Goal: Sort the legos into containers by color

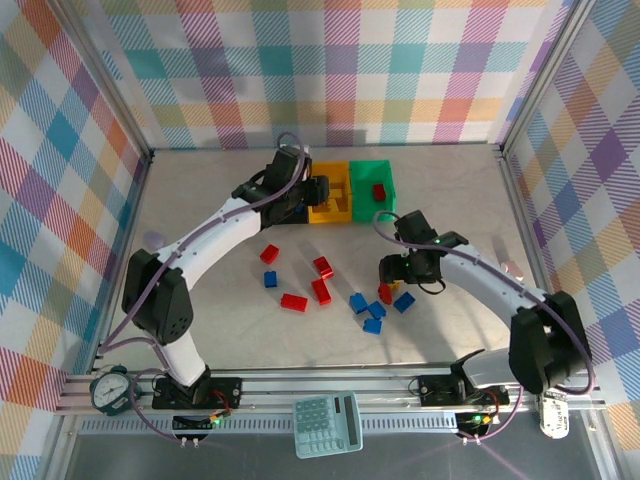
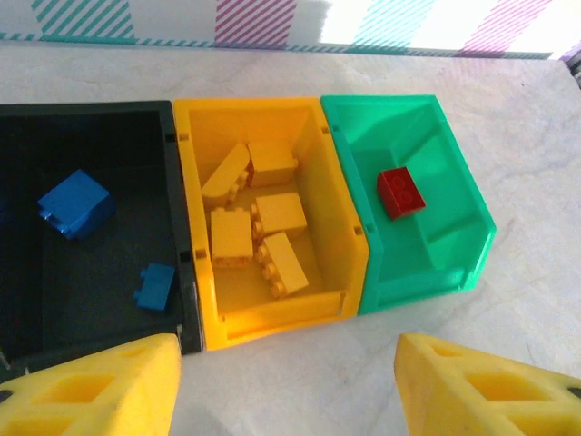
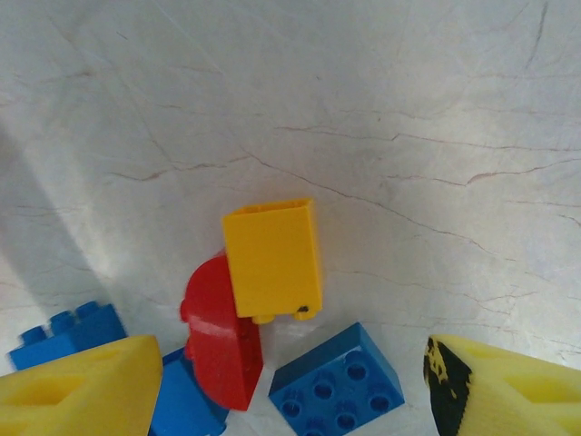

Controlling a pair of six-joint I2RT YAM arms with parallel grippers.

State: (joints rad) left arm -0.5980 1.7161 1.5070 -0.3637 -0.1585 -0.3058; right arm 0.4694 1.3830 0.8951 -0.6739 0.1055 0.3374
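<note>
Containers (image 2: pixel 340 227) sit at far centre of the counter (image 1: pixel 450 190): black bin (image 2: pixel 100 272) has two blue, yellow bin (image 2: pixel 281 313) five yellow, green bin (image 2: pixel 418 282) one red.

Left claw (image 2: pixel 286 400): open, empty, just near of the bins.

Right claw (image 3: pixel 290 400): open, gripping nothing, above loose legos (image 1: pixel 322 290) mid-counter.

Likely target: yellow lego (image 3: pixel 272 259), touching red curved lego (image 3: pixel 222 341). Centre jaws on yellow alone, close on its long sides, lift straight so red isn't dragged.
</note>
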